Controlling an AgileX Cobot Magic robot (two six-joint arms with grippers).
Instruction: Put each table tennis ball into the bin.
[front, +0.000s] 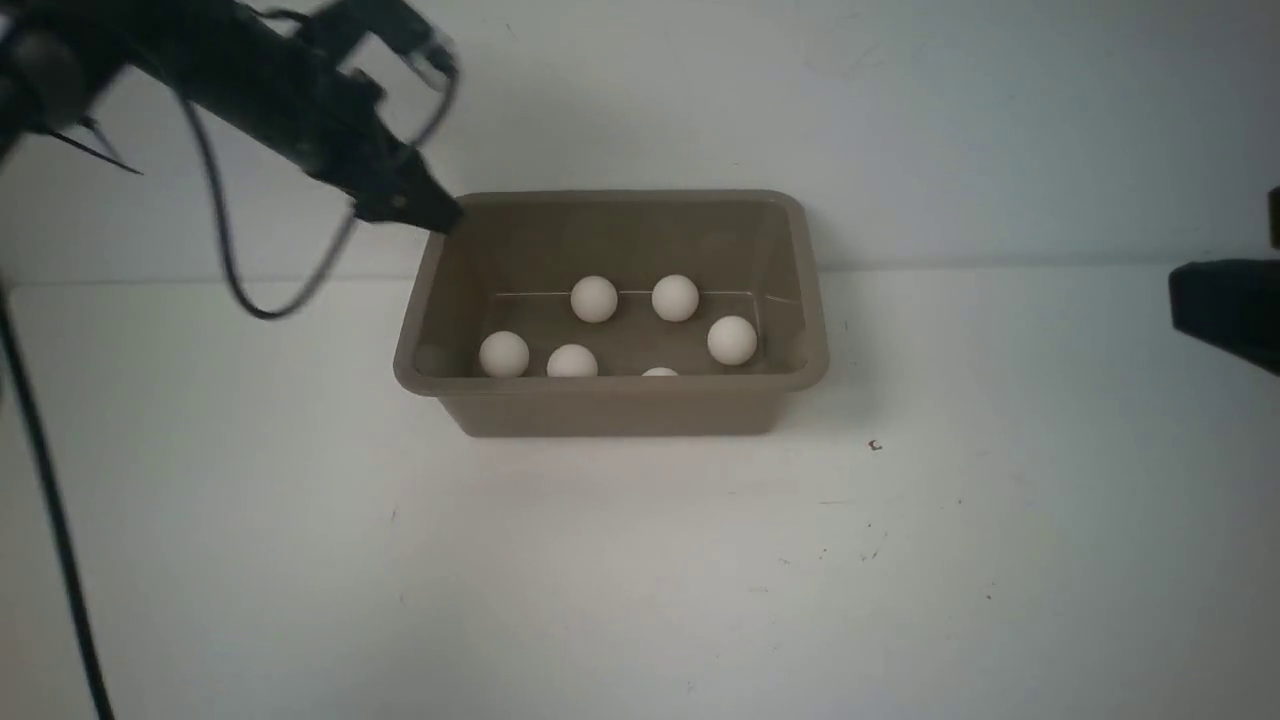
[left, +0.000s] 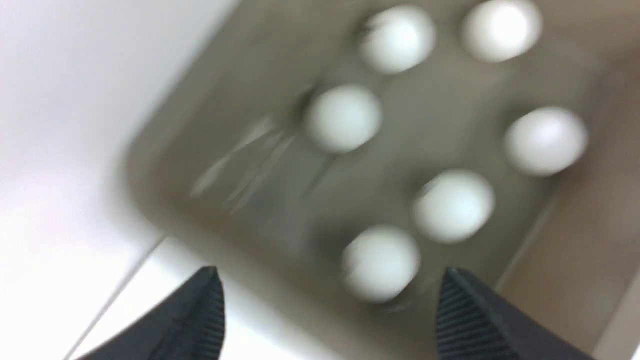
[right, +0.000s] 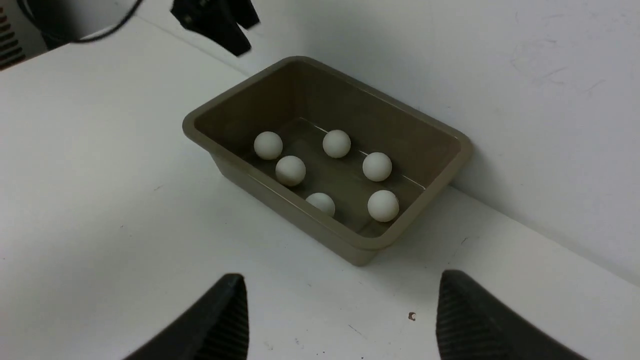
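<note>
One big white desk (front: 640, 580) with the grey-brown bin (front: 610, 405) pushed back near the wall (front: 900, 120), and that bin is where all the action is. Left arm (front: 250, 80) reaches in from the upper left, angled down, so the left end effector (front: 432, 210) hangs right over the bin's far left corner, jaws spread wide with nothing pinched between them (wrist cam is smeared, but the gap is obvious). Right end effector (right: 340, 282) sits well off to the right of the bin, also gaping and empty. I count six table tennis balls (right: 336, 143) scattered on the bin floor, one half hidden behind the near side from the front. No ball on the desk in any view, so my read is we're at the drop-off step, at or near the final ball. Next move I'd say: lift the left arm straight up clear of the rim before swinging away so it doesn't clip the bin, then check for stragglers
</note>
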